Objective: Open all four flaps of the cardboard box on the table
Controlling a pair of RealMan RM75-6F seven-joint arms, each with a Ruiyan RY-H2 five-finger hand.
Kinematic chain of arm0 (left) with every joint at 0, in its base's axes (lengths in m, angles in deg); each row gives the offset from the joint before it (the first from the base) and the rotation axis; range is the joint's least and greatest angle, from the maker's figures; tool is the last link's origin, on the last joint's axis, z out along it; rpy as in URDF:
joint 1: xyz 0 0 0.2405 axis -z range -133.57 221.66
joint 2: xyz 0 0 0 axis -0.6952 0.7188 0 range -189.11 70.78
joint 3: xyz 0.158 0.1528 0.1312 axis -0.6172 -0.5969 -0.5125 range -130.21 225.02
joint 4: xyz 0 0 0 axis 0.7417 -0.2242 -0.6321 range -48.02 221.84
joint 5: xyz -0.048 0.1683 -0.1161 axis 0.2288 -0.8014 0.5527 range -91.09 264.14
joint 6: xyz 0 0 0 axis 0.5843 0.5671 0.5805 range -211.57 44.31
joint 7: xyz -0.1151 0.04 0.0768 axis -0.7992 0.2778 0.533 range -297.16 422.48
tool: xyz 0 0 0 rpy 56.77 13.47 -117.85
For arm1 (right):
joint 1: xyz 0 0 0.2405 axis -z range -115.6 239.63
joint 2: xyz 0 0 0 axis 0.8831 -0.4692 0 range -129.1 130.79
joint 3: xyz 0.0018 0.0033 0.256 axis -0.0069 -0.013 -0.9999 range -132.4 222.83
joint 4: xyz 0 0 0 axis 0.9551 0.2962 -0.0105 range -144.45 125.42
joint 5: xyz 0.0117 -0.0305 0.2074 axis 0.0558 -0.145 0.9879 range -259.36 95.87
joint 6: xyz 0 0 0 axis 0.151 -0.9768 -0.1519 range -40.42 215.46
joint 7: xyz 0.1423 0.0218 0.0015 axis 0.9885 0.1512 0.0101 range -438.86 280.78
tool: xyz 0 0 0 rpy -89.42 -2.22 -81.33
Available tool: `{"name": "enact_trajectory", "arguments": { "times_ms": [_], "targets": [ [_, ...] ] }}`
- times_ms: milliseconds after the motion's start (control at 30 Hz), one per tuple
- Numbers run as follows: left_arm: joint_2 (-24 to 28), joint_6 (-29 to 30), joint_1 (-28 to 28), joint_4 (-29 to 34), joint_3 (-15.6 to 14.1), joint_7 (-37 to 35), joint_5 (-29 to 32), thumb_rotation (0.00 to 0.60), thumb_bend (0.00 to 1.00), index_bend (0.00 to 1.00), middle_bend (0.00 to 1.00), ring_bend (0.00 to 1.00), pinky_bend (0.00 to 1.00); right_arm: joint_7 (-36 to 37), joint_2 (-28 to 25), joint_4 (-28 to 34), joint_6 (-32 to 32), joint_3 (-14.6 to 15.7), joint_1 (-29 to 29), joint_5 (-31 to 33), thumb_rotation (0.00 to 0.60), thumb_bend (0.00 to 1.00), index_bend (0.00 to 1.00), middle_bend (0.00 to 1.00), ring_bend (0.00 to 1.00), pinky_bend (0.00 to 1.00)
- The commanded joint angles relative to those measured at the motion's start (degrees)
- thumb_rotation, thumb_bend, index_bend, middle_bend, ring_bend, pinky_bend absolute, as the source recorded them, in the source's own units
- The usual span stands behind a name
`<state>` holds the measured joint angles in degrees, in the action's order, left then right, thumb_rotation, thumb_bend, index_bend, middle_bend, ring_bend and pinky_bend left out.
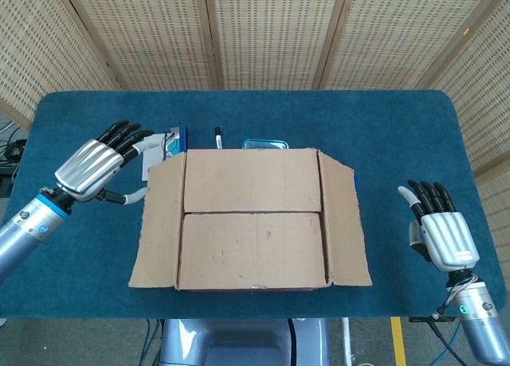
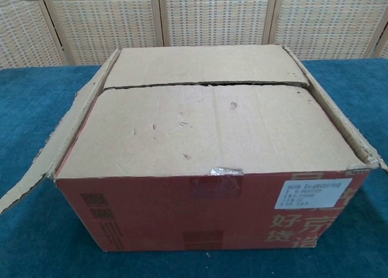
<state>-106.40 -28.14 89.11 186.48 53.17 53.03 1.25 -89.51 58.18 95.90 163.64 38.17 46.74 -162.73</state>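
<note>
- The cardboard box [image 1: 253, 218] sits on the blue table [image 1: 398, 127], midway between its side edges and close to the near edge.
- Its two long flaps, far flap [image 1: 252, 180] and near flap [image 1: 253, 249], lie flat and closed, meeting along a seam across the top.
- The left side flap [image 1: 159, 222] is folded outward and slopes down away from the box; the right side flap [image 1: 344, 222] is likewise folded outward.
- The chest view shows the box's red front wall with a white label [image 2: 313, 193] at its upper right.
- Behind the box, toward the far edge, a black marker [image 1: 217, 137], a teal container [image 1: 264, 144] and a blue-and-white packet [image 1: 163, 145] are partly hidden.
- The left hand [image 1: 94, 165] hovers near the table's left edge, just beside the left flap's far corner, fingers extended and slightly apart, holding nothing.
- The right hand [image 1: 441, 230] is near the right edge, well apart from the box, fingers straight and close together, empty.
</note>
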Motion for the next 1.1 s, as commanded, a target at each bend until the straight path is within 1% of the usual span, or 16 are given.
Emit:
{"name": "enact_trajectory", "arguments": {
  "times_ms": [33,133,367,433,533,600,667,767,1100],
  "targets": [
    [-4.00,-1.30,0.85,2.36,1.77,6.75,4.25,0.233,0.25,0.01,0.00,0.00,0.00,0.17,0.00,-0.03,0.15,0.02,0.10,-0.05,0.600,0.78,0.10,0.07,0.00,0.00],
    [-6.46,-1.74,1.65,3.32,2.77,10.94,6.80,0.222,0.25,0.00,0.00,0.00,0.00,0.37,0.01,-0.14,0.31,0.12,0.28,-0.11,0.600,0.78,0.10,0.07,0.00,0.00],
    [-11.71,-2.79,3.81,4.87,4.04,20.05,11.97,0.225,0.26,0.00,0.00,0.00,0.00,1.26,0.02,-0.79,0.46,0.17,0.53,-0.03,0.600,0.78,0.10,0.07,0.00,0.00],
    [-13.04,-3.18,4.51,5.16,4.17,22.21,12.99,0.242,0.26,0.00,0.00,0.00,0.00,1.51,0.00,-0.95,0.54,0.20,0.62,-0.09,0.600,0.78,0.10,0.07,0.00,0.00],
    [-15.13,-3.60,5.59,5.37,4.24,26.14,15.02,0.305,0.25,0.00,0.00,0.00,0.00,2.08,-0.04,-1.29,0.61,0.21,0.73,-0.11,0.600,0.78,0.10,0.07,0.00,0.00],
    [-16.53,-3.83,6.23,5.35,4.20,28.31,16.26,0.359,0.26,0.00,0.00,0.00,0.00,2.44,-0.08,-1.52,0.63,0.25,0.82,-0.15,0.600,0.78,0.10,0.07,0.00,0.00],
    [-17.70,-3.74,6.67,5.33,4.25,29.90,17.42,0.390,0.25,0.00,0.00,0.00,0.00,2.71,-0.10,-1.74,0.73,0.30,0.93,-0.24,0.600,0.78,0.10,0.07,0.00,0.00],
    [-19.22,-3.56,7.20,5.30,4.29,31.78,18.91,0.400,0.25,0.00,0.00,0.00,0.00,3.11,-0.18,-1.91,1.00,0.35,1.13,-0.42,0.600,0.78,0.10,0.07,0.00,0.00],
    [-23.33,-2.81,8.40,4.48,3.31,37.49,24.20,0.401,0.25,0.00,0.00,0.00,0.00,4.24,-0.36,-2.50,1.16,0.44,1.54,-0.42,0.600,0.78,0.10,0.07,0.00,0.00]
  ]
}}
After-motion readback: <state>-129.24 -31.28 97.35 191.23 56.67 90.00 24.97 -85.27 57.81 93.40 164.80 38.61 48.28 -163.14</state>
